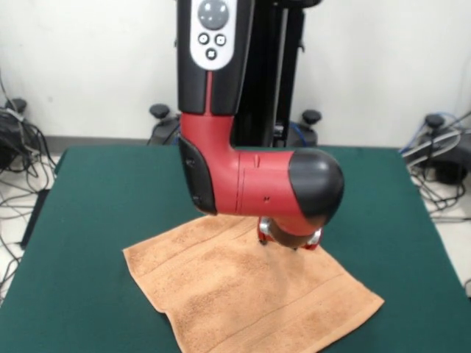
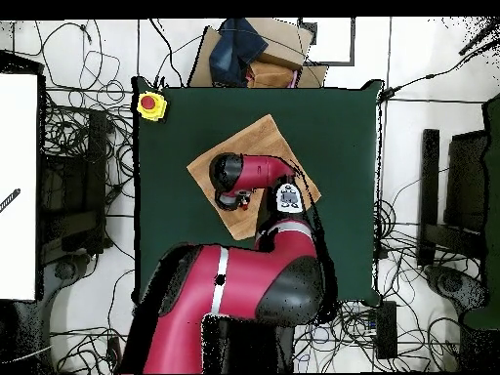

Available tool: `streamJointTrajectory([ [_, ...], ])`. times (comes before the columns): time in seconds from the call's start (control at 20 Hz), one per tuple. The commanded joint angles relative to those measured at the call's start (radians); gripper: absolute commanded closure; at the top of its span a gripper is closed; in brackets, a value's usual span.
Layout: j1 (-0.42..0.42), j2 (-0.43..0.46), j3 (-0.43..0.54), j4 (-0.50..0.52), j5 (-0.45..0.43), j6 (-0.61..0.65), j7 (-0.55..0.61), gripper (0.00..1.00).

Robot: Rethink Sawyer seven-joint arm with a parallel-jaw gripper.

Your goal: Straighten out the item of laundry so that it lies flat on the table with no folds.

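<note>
The peach-orange towel (image 1: 250, 294) lies spread on the dark green table (image 1: 110, 191), turned like a diamond, with band stripes near its front-right edge. It looks mostly flat; its far part is hidden behind the arm. In the overhead view the towel (image 2: 259, 142) lies near the table's (image 2: 342, 146) middle, partly under the arm. My gripper (image 1: 288, 243) hangs under the black wrist, low over the towel's far-middle part; only its red and metal base shows. In the overhead view the gripper (image 2: 234, 202) sits over the towel's edge nearest the robot.
A yellow box with a red button (image 2: 150, 104) sits at a table corner. A cardboard box with dark cloth (image 2: 249, 54) stands beyond the table's far edge. Cables and chair bases (image 1: 441, 158) surround the table on the floor.
</note>
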Motion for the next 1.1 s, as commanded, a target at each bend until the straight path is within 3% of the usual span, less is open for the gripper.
streamJointTrajectory([
  [0.05, -0.056, 0.257, 0.035, -0.129, -0.101, -0.243, -0.039, 0.00],
  [0.2, -0.047, 0.258, 0.020, -0.143, -0.107, -0.159, -0.024, 0.00],
  [0.9, -0.064, 0.209, 0.014, -0.028, -0.104, -0.056, -0.035, 0.00],
  [1.1, -0.111, 0.224, 0.040, 0.008, -0.049, 0.092, -0.085, 0.00],
])
